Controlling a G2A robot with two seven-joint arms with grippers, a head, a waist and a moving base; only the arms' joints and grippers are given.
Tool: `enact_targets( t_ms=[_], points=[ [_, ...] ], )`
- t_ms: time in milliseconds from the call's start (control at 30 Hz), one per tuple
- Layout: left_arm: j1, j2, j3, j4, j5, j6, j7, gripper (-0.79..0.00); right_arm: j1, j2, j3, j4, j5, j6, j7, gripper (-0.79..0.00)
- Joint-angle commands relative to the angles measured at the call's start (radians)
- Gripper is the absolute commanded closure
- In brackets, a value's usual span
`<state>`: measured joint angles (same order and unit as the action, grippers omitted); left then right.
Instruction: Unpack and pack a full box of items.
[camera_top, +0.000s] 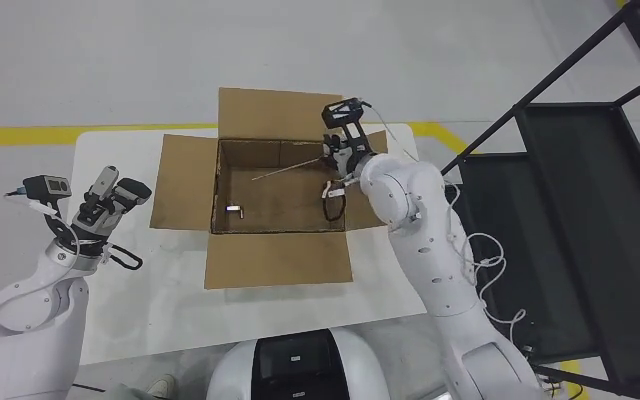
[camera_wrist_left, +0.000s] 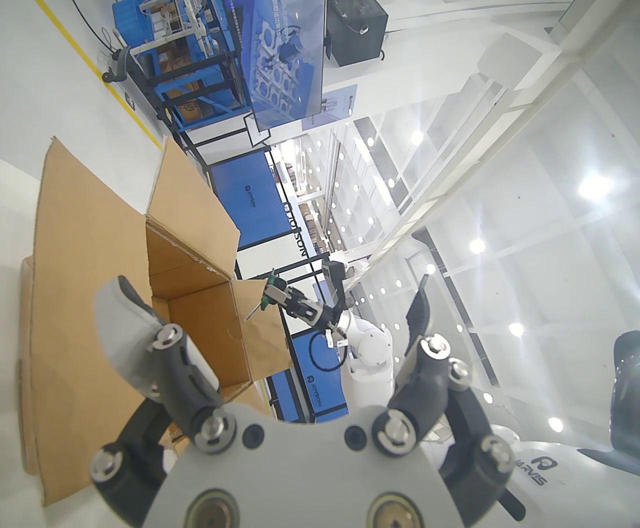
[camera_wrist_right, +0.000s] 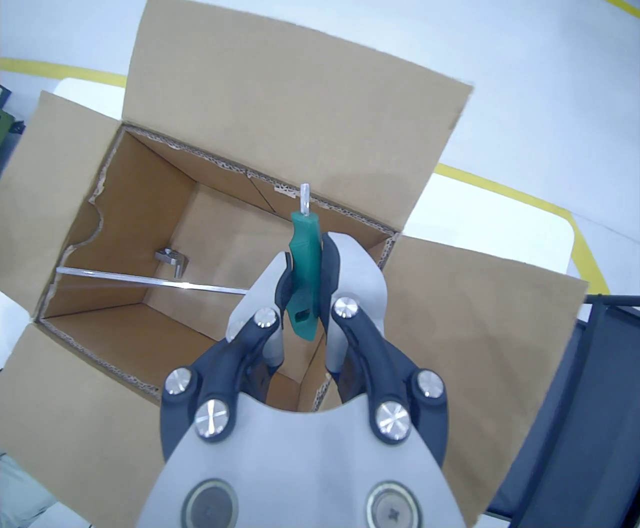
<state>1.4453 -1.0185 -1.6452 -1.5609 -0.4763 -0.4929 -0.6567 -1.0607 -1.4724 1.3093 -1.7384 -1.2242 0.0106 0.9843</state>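
Green tool handle (camera_wrist_right: 304, 270), half hidden, sits clamped in right claw (camera_wrist_right: 306, 250); left claw (camera_wrist_left: 270, 295) gapes empty.

Open cardboard box (camera_top: 278, 258) (flaps spread) holds a small metal bracket (camera_wrist_right: 172, 259); green-handled tool (camera_wrist_right: 305, 260), perhaps a rod, slants above.

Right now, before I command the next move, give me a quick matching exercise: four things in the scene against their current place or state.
Things
1. left gripper
2. right gripper
3. small metal part
4. cardboard box

States
A. lying on the box floor
B. flaps spread open
C. open, holding nothing, off to the box's side
D. shut on the green-handled tool, over the box

Pairs: 1-C, 2-D, 3-A, 4-B
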Motion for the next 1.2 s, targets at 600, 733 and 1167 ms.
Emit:
enact_targets(
  t_ms=[600, 733, 1167],
  points=[
    [0.0, 0.0, 0.0, 0.0, 0.0, 0.0, 0.0, -0.785, -0.516, 0.062, 0.447, -0.444, 0.448, -0.195, 0.105, 0.0],
    [0.0, 0.0, 0.0, 0.0, 0.0, 0.0, 0.0, -0.785, -0.588, 0.07, 0.467, -0.462, 0.449, -0.201, 0.119, 0.0],
    [0.0, 0.0, 0.0, 0.0, 0.0, 0.0, 0.0, -0.785, -0.737, 0.094, 0.474, -0.427, 0.321, -0.173, 0.135, 0.0]
  ],
)
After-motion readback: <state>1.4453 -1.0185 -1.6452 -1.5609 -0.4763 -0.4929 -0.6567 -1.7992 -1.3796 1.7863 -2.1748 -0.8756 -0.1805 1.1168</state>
